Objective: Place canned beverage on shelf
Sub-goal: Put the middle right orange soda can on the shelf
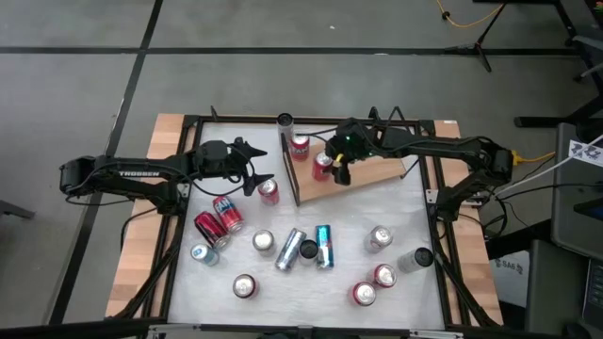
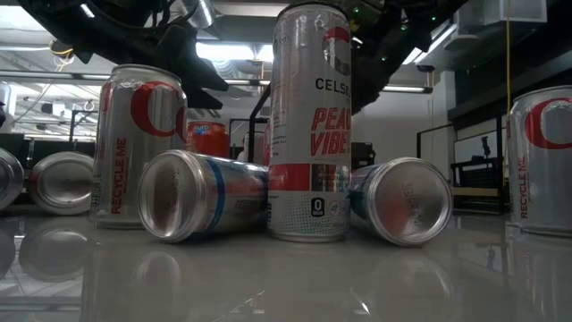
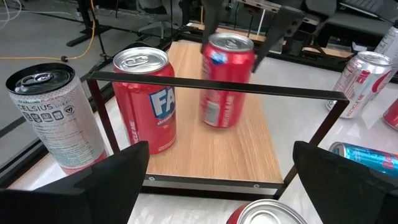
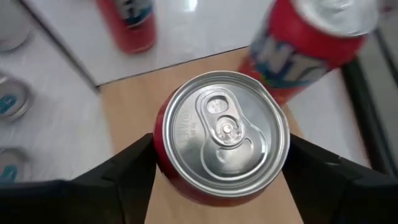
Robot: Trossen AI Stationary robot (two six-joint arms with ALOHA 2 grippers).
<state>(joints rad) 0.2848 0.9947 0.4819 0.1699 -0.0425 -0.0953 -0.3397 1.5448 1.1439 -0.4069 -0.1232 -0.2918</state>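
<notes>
Centrally, the right arm reaches in from the right side of the table, its right gripper (image 1: pixel 332 168) poised over the flat light-brown wood-grain shelf (image 1: pixel 372 174), its dark fingers (image 4: pixel 127 171) straddling a red aluminium beverage can (image 4: pixel 222 134) with a silver pull-tab lid; the fingers flank the can closely on both sides, though whether they press its wall cannot be told. Seen from the left wrist, this can (image 3: pixel 225 81) stands upright over the board, behind the thin dark rail (image 3: pixel 211 84) along the shelf's short edge. A second red can with white and blue lettering (image 3: pixel 147 99) stands upright near it on the board. The left arm extends from the left side, its left gripper (image 1: pixel 256 168) held with fingers spread wide and empty, near a red can (image 1: pixel 268 191) on the white table (image 1: pixel 415 212). Scattered silver, red and blue cans, upright and toppled, occupy the table's near half, among them a tall white can with pink lettering (image 2: pixel 310 125). Beyond lies grey floor (image 1: pixel 85 104) crossed by dark lines, with stands and cables.
</notes>
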